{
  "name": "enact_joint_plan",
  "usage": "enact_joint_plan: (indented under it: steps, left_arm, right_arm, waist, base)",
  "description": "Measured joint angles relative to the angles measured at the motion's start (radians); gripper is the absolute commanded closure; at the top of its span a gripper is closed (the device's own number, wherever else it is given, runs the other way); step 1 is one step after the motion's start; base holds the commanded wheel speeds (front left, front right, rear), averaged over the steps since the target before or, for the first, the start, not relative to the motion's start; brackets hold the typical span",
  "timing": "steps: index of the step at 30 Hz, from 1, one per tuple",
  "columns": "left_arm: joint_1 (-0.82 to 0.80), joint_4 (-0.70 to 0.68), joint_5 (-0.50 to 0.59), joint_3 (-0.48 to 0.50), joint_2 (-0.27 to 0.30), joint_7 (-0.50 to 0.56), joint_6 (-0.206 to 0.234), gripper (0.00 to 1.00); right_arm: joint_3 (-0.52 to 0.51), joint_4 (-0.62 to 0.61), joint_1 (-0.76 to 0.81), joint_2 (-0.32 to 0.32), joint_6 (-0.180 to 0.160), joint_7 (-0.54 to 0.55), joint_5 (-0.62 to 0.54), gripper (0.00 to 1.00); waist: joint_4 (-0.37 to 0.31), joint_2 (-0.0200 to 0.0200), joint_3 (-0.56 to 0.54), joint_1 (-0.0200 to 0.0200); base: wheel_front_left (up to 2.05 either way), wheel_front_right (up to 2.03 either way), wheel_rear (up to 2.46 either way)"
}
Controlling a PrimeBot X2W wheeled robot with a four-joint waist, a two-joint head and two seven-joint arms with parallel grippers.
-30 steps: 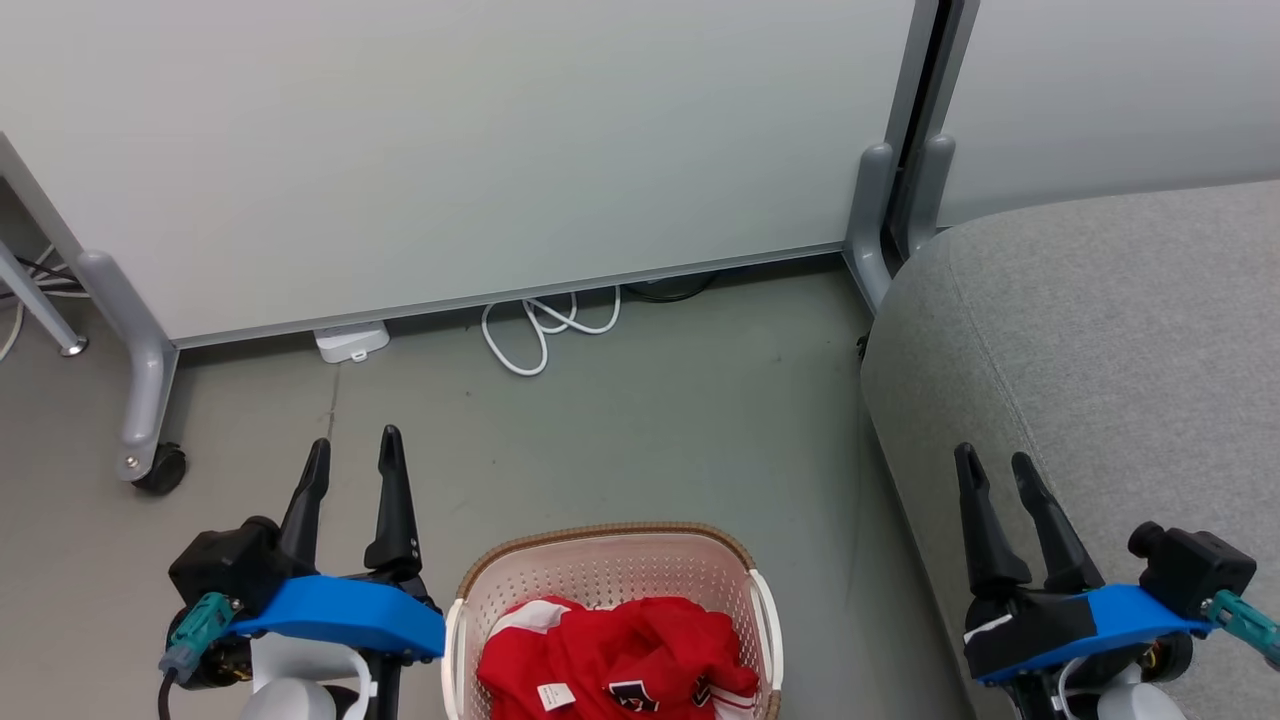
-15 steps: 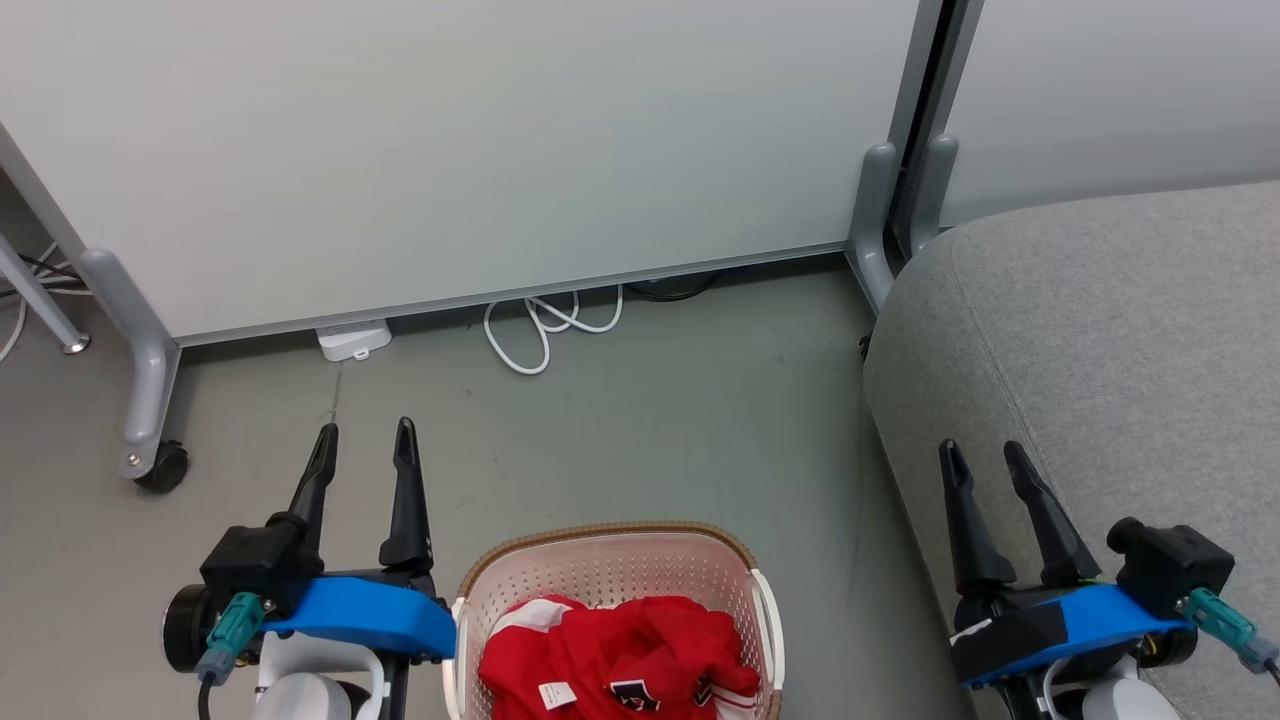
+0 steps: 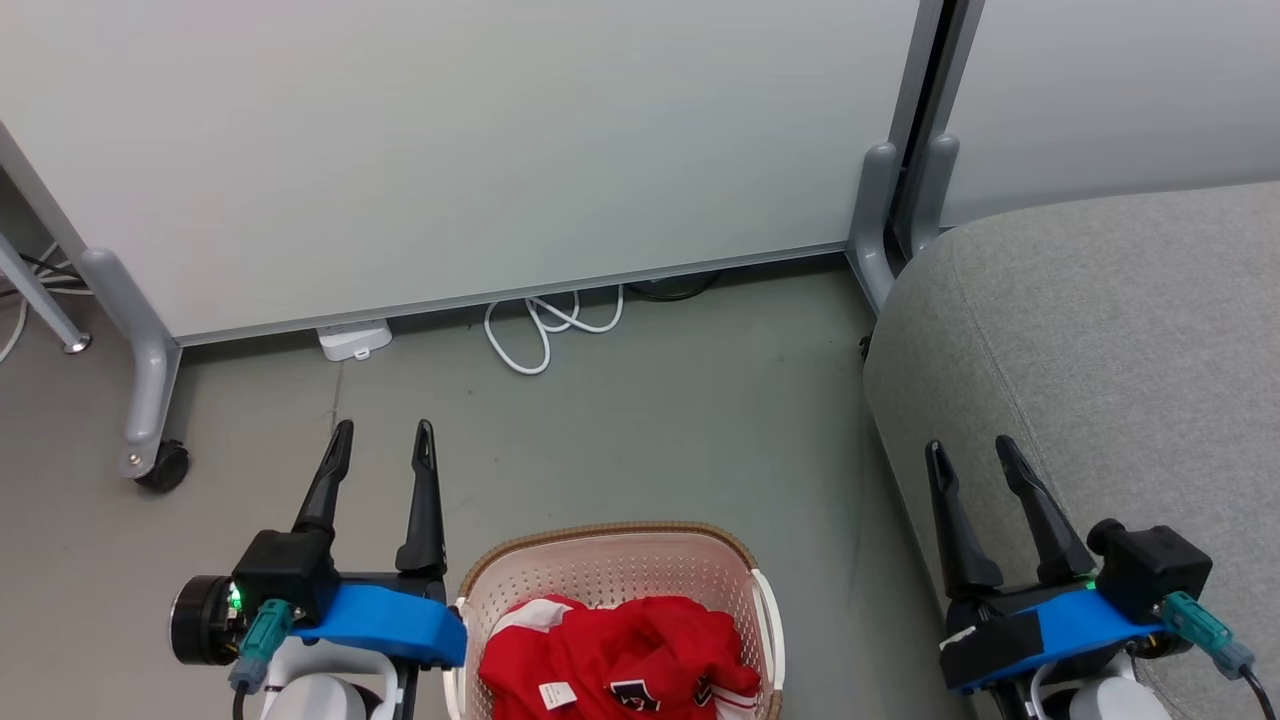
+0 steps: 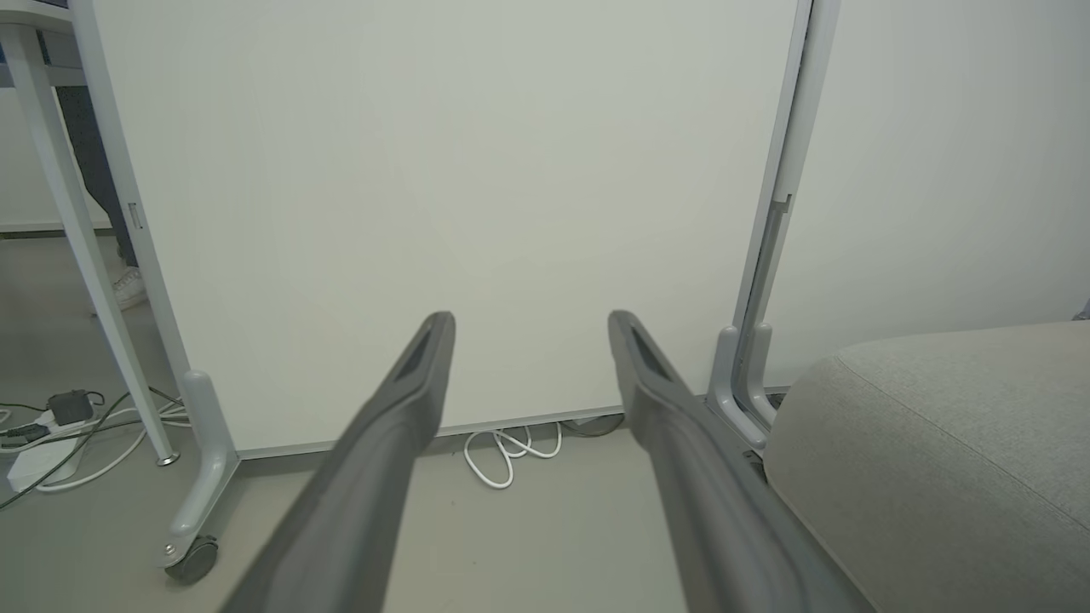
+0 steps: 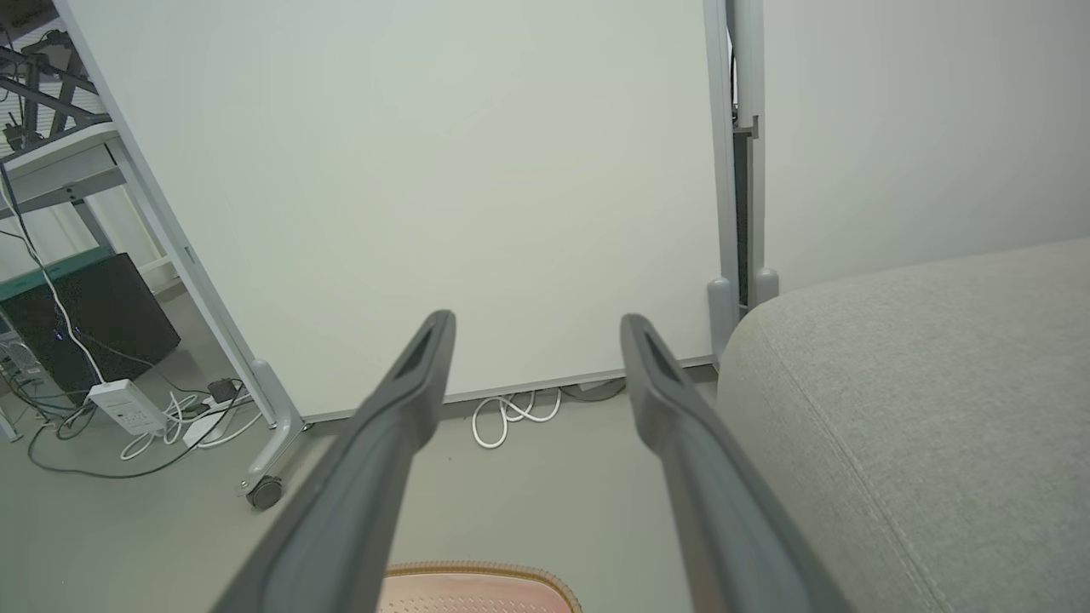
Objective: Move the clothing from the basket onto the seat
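Clothing (image 3: 620,652) fills basket (image 3: 600,572) on floor (image 3: 650,420) near seat (image 3: 1100,350); left fingers (image 3: 424,500), right fingers (image 3: 950,525) spread.

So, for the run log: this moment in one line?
left gripper: jaws open; right gripper: jaws open; clothing in basket

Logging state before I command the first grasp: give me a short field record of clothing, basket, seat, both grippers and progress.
clothing: red, heaped inside the basket
basket: on the floor, between the two arms in the head view
seat: grey, to the right of the basket
left gripper: open, empty, left of the basket
right gripper: open, empty, at the seat's near edge
progress: no garment lifted yet
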Motion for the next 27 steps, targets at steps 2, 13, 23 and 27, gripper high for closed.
enact_joint_plan:
  steps: [2, 13, 23, 27]
  left_arm:
    - [0.000, 0.005, 0.013, 0.001, -0.003, -0.006, -0.003, 0.00]
    - [0.000, 0.032, 0.087, 0.012, -0.015, -0.026, -0.018, 0.00]
    - [0.000, 0.053, 0.124, 0.028, -0.026, -0.038, -0.034, 0.00]
    - [0.000, 0.063, 0.121, 0.037, -0.030, -0.038, -0.039, 0.00]
  right_arm:
    - [0.001, 0.000, 0.000, 0.000, 0.000, -0.006, -0.014, 0.00]
    - [-0.003, 0.000, -0.001, -0.001, 0.001, -0.025, -0.091, 0.00]
    - [-0.011, 0.014, -0.001, -0.001, 0.001, -0.038, -0.119, 0.00]
    - [-0.015, 0.022, -0.001, -0.001, 0.001, -0.038, -0.104, 0.00]
  waist:
    - [0.000, 0.0000, 0.000, 0.0000]
    - [0.004, 0.0000, -0.003, 0.0000]
    - [0.007, 0.0000, -0.002, 0.0000]
    - [0.007, 0.0000, -0.001, 0.0000]
  base:
    - [0.00, 0.00, 0.00]
    - [0.00, 0.00, 0.00]
    - [0.00, 0.00, 0.00]
    - [0.00, 0.00, 0.00]
